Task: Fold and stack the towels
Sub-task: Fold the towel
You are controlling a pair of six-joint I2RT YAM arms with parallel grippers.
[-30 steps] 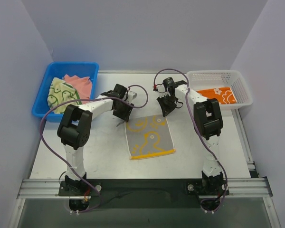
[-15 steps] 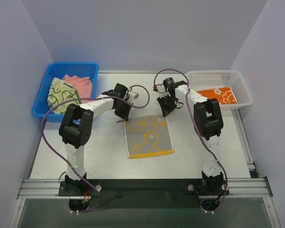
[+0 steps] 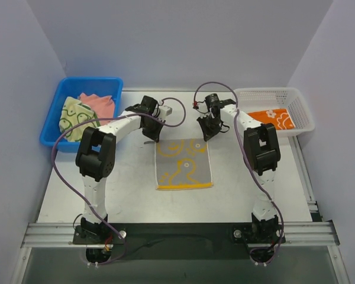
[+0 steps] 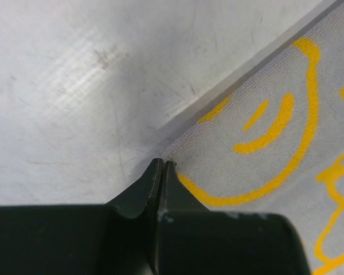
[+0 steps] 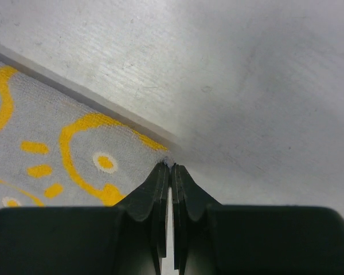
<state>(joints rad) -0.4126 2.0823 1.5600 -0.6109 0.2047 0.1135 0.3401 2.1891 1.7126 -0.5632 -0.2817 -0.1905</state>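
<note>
The duck towel (image 3: 183, 164), pale with yellow duck outlines, lies flat in the middle of the worktop (image 3: 124, 189), between the two arms. The left pincer (image 4: 162, 165) is clenched on its far-left corner and the right pincer (image 5: 171, 167) on its far-right corner. Both wrist views show only the very tip of cloth caught between closed fingers.

The step in hand looks like the first fold, carrying the far edge over to the near one. To do it well, both arms should lift together and at the same height, so that the far edge is level and lightly taut rather than sagging in the middle. The bite on each corner is thin, so a slow rise is safer than a jerk. The corners should then come down on the near corners, and neither pincer should let go until the cloth rests there.

The towel sits square to the worktop, its yellow band (image 3: 184, 186) along the near edge, facing the arm bases. From above it looks close to square, perhaps slightly longer left to right, though I cannot tell for sure.

A green towel (image 3: 77, 115) and a pink towel (image 3: 103, 103) wait in the blue bin (image 3: 89, 81) on the left. An orange towel (image 3: 271, 118) lies in the white basket (image 3: 266, 90) on the right.
</note>
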